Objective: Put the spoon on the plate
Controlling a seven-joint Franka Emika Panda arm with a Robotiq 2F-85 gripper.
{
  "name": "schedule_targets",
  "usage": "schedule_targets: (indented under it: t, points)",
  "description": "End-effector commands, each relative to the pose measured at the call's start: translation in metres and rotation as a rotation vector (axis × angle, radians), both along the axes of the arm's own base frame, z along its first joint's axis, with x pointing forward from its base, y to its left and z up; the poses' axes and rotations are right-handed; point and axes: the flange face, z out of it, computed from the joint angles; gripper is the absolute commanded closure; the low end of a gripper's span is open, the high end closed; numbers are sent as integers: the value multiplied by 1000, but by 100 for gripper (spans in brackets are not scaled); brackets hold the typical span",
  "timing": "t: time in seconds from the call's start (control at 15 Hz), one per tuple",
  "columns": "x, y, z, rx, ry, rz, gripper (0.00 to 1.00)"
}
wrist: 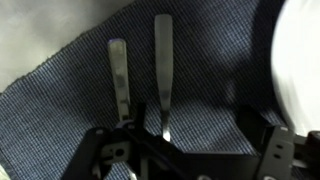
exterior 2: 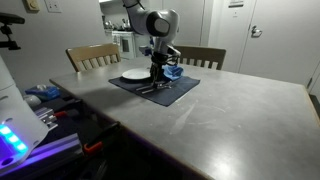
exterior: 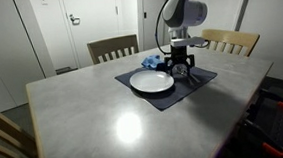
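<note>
The white plate (exterior: 152,82) lies on a dark blue placemat (exterior: 200,85); it also shows in an exterior view (exterior 2: 135,74) and at the right edge of the wrist view (wrist: 300,60). Two slim silver utensils lie side by side on the mat beside the plate, a left one (wrist: 118,80) and a right one (wrist: 162,70). Their heads are hidden under the gripper, so I cannot tell which is the spoon. My gripper (wrist: 195,128) is open and low over the mat (exterior: 181,70) (exterior 2: 158,80), with the right utensil's near end between its fingers, close to the left finger.
A blue crumpled object (exterior: 152,61) lies at the mat's far edge beside the gripper. Wooden chairs (exterior: 112,48) stand behind the grey table (exterior: 94,112). Equipment and cables (exterior 2: 60,115) sit by a table edge.
</note>
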Motion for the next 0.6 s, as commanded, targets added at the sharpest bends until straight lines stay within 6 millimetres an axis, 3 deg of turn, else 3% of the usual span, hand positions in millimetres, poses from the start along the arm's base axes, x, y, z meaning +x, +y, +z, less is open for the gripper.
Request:
schedule_targets:
  t: [0.0, 0.07, 0.27, 0.4, 0.53]
  points:
    - [1, -5, -5, 41, 1, 0, 8]
    - [1, -5, -5, 43, 0, 0, 9]
    - [1, -5, -5, 49, -7, 1, 26]
    - [2, -4, -4, 59, -16, 1, 50]
    - [3, -3, -3, 65, -22, 3, 61]
